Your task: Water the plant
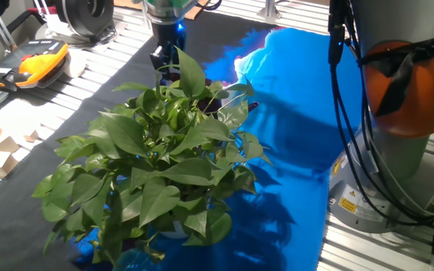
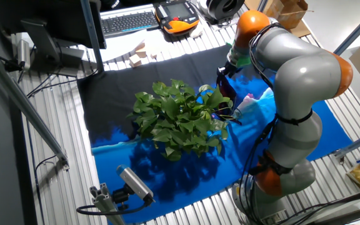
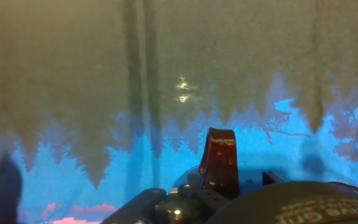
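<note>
One arm's fingers (image 1: 165, 62) clamped on maroon cup (image 3: 219, 163), just behind plant (image 1: 157, 162).

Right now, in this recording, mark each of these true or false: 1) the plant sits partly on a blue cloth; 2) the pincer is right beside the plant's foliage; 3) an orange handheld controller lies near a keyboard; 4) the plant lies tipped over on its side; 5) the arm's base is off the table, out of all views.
1) True: the plant stands where the blue cloth meets a dark cloth.
2) True: the pincer is at the foliage's edge.
3) True: the orange controller lies beside the keyboard.
4) False: the plant stands upright.
5) False: the arm's base is visible at the table edge.
</note>
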`<action>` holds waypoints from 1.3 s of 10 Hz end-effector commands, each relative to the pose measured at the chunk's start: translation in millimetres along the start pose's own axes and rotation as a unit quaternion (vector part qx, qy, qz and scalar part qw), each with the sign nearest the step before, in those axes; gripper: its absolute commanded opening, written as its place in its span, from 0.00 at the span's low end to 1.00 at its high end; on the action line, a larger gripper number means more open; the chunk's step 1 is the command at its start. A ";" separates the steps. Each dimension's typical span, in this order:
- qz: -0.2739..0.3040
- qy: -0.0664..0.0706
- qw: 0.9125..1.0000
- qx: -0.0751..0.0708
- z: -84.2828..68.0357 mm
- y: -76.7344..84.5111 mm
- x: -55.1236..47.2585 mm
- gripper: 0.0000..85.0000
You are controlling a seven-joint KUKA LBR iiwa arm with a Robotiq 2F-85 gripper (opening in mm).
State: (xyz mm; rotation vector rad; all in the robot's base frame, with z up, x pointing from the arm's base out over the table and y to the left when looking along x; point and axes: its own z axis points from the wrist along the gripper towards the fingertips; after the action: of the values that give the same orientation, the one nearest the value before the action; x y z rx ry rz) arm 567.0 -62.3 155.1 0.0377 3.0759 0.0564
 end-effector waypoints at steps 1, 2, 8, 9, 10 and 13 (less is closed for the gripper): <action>0.012 0.004 1.000 -0.001 0.7 1.3 0.6 0.60; 0.028 0.002 1.000 0.000 2.1 4.6 0.6 0.60; 0.043 -0.009 0.999 0.005 12.2 8.8 2.6 0.60; 0.046 -0.014 0.999 0.009 14.5 10.4 3.5 0.60; 0.049 -0.016 0.999 0.010 15.5 11.7 3.8 0.60; 0.048 -0.012 0.999 0.011 18.0 11.1 4.2 0.60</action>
State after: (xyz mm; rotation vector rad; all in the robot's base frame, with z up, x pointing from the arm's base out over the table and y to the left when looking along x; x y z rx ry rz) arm 564.2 -50.5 136.7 0.1857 3.0555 0.0263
